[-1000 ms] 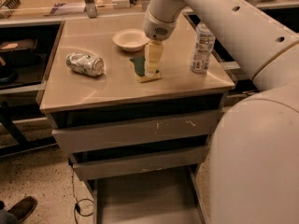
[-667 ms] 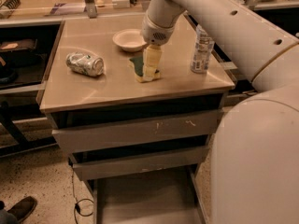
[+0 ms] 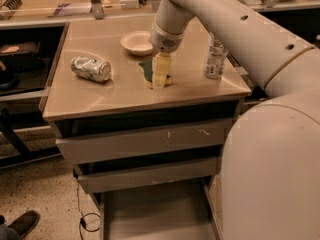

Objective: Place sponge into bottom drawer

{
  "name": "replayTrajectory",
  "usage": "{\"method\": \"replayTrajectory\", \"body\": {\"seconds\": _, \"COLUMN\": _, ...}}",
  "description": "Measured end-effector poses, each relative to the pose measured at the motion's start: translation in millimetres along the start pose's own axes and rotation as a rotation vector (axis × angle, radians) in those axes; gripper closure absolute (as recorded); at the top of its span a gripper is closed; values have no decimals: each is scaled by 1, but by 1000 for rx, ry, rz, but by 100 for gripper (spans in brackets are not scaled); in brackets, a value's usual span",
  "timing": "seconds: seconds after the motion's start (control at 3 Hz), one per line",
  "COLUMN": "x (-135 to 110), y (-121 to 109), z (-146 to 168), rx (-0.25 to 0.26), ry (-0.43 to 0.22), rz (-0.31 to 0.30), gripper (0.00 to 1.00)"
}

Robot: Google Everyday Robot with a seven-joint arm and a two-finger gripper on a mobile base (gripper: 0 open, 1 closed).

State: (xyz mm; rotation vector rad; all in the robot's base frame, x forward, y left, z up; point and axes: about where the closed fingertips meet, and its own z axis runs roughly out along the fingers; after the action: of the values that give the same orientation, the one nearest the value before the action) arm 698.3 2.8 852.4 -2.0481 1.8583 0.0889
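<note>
While the white arm (image 3: 240,29) reaches in from the right and bends down over the middle of the cabinet top (image 3: 100,96), the gripper (image 3: 161,76) hangs at a slant down at the sponge (image 3: 147,68). It stands on or just over the right part of the sponge, and whether it is clamped on it or loose cannot be told from this view. The sponge lies on the cabinet top, a little right of the middle, with its dark green layer showing to the left of the gripper and pale yellow foam at the near edge.

A crushed silver can (image 3: 91,68) lies on its side to the left of the sponge, well apart from it. A pale bowl (image 3: 136,42) sits farther back, just beyond the sponge and to the left of the arm's wrist. A clear plastic bottle (image 3: 215,59) stands upright near the right edge of the top.

Below the top, the upper drawer (image 3: 145,143) and the middle drawer (image 3: 150,176) show their grey fronts, each pulled out slightly. The bottom drawer (image 3: 155,214) is drawn far out toward the near side, its flat grey floor bare.

On the speckled floor at the near left, a dark shoe (image 3: 22,223) shows at the corner, and a thin black cable (image 3: 82,219) trails beside the cabinet. The robot's rounded white body fills the near right.
</note>
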Motion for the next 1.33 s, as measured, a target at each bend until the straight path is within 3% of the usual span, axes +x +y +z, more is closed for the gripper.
{"method": "replayTrajectory", "body": {"seconds": 1.33, "x": 19, "y": -14, "z": 35, "rx": -61, "ry": 9, "rz": -2, "gripper": 0}}
